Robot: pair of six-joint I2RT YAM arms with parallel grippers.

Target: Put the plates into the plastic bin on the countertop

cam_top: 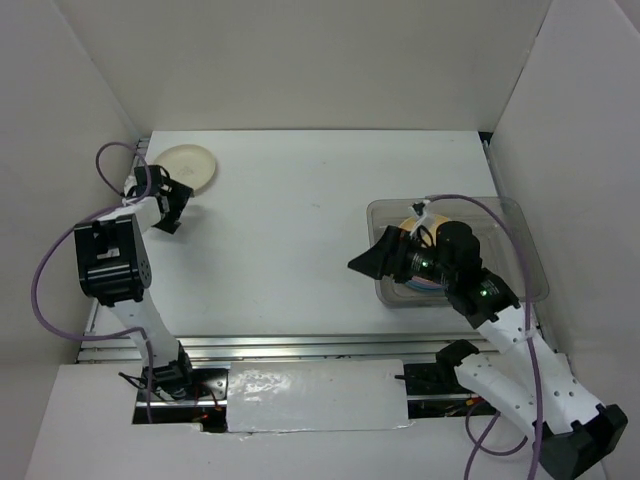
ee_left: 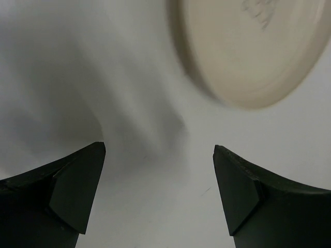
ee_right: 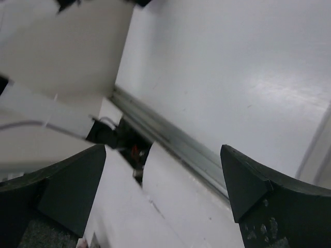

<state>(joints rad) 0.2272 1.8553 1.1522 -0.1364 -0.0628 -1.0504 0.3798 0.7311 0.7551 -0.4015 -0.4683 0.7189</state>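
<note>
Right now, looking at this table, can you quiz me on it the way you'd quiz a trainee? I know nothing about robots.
1. Fill in: the left claw and the right claw both stand ____.
2. True or false: the cream plate lies on the countertop, outside the plastic bin.
3. Nearest the cream plate is: A) left claw B) right claw C) plastic bin.
Key: 1 open; 2 true; 3 A.
</note>
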